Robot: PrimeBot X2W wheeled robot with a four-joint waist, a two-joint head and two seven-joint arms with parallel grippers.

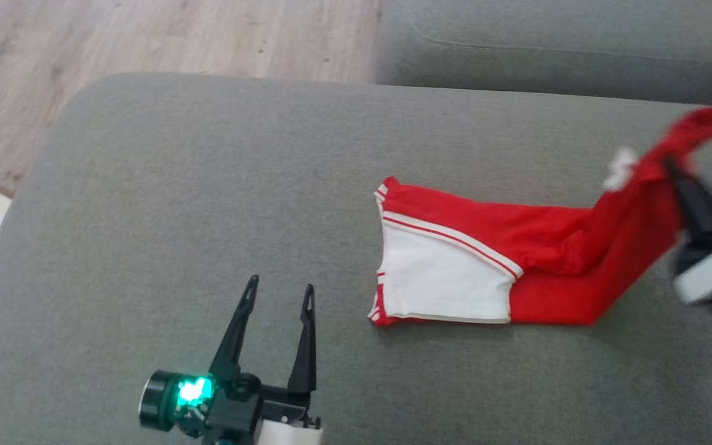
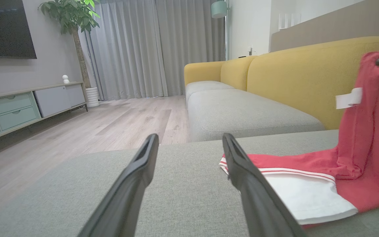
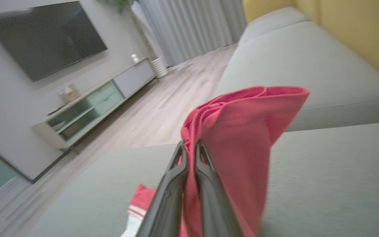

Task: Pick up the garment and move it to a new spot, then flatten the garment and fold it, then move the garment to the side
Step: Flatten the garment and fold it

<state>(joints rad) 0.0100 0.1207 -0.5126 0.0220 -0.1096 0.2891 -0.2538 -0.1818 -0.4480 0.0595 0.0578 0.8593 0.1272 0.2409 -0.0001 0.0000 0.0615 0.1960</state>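
Observation:
A red garment (image 1: 547, 259) with a white panel and white stripes lies partly on the grey sofa cushion (image 1: 207, 204). My right gripper (image 1: 674, 170) is shut on its red end and holds that end lifted at the right, so the cloth slopes down to the cushion. In the right wrist view the red cloth (image 3: 239, 131) bunches out between and above the closed fingers of the right gripper (image 3: 191, 146). My left gripper (image 1: 280, 292) stands open over the cushion, left of the garment and apart from it. The left wrist view shows the garment (image 2: 308, 184) just right of my left gripper (image 2: 189, 141).
A second grey sofa seat (image 1: 566, 43) lies beyond the cushion, with a yellow backrest (image 2: 308, 75) behind it. Wooden floor (image 1: 115, 43) runs past the cushion's far left edge. A TV cabinet (image 2: 18, 108) and a potted plant (image 2: 74, 19) stand across the room.

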